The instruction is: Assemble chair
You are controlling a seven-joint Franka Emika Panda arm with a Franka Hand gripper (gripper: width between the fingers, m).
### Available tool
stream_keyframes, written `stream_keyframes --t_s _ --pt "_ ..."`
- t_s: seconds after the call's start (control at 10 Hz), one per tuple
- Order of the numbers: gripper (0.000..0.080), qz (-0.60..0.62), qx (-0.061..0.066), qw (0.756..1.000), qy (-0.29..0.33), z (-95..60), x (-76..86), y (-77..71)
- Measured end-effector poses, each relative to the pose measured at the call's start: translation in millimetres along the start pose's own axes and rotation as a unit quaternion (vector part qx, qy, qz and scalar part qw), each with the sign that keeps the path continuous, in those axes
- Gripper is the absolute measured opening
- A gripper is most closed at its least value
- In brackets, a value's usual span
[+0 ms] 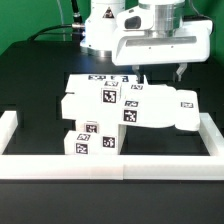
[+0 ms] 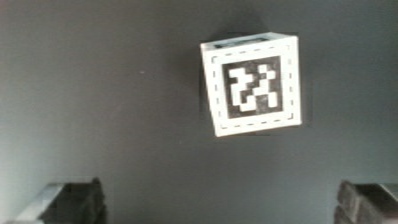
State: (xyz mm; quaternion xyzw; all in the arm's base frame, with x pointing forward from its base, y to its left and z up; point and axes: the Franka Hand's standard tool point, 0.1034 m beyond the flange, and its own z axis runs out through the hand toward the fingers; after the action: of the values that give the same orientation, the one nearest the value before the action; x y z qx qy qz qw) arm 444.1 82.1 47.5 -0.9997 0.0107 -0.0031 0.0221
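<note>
Gripper [image 1: 160, 73] wide open, holding nothing — fingers [image 1: 180, 71] hanging apart above the black table [image 1: 35, 90], just behind the chair parts [image 1: 110, 110]. Parts clustered mid-table: flat white slabs stacked and overlapping, black-and-white marker tags facing up and forward, one slab [image 1: 170, 108] jutting toward the exterior view's right. Lowest block [image 1: 90, 143] touching the low white border wall [image 1: 110, 163] along the front edge. Through the wrist view — dark fingers [image 2: 71, 200] spread at both sides, empty gap between, and one small white tagged block [image 2: 251, 85] lying tilted on the dark surface, well apart from either fingertip.
</note>
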Motion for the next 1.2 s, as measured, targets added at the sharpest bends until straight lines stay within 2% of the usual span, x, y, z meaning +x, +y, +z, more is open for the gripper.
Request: stream_keyframes --t_s 0.2,0.4,0.8,1.0,1.1,1.2 --pt "0.0649 -0.017 -0.010 1.000 0.011 15.3 -11.4 -8.1" --pt "0.0649 -0.019 -0.012 1.000 0.007 23.4 -16.9 -15.2" --pt "0.0649 -0.022 -0.023 0.999 0.003 40.7 -26.6 -12.4" --pt "0.0397 -0.021 -0.023 1.000 0.002 41.2 -27.3 -12.5" --pt "0.0397 -0.021 -0.023 1.000 0.002 41.1 -27.0 -11.4" --pt "0.0283 -0.019 -0.023 1.000 0.002 40.9 -26.2 -9.8"
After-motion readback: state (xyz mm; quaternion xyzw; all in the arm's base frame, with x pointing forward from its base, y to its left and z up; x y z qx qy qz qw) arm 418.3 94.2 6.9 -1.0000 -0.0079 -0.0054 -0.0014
